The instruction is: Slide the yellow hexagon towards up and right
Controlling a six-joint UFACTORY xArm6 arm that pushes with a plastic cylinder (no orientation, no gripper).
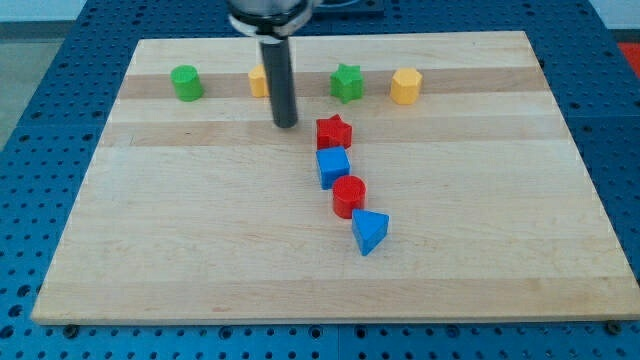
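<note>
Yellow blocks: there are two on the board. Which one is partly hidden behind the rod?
The yellow block at the view's left, between the green cylinder and green star; the yellow hexagon stands fully visible.

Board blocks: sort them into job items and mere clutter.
Job: yellow hexagon; my tip, left of the red star.

Clutter: green cylinder, half-hidden yellow block, green star, blue cube, red cylinder, blue triangle.

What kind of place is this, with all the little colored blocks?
Probably a robot lab bench. A wooden board lies on a blue surface full of holes, small blocks like the yellow hexagon and red star sit on it, and my tip is moving, left of the star.
</note>
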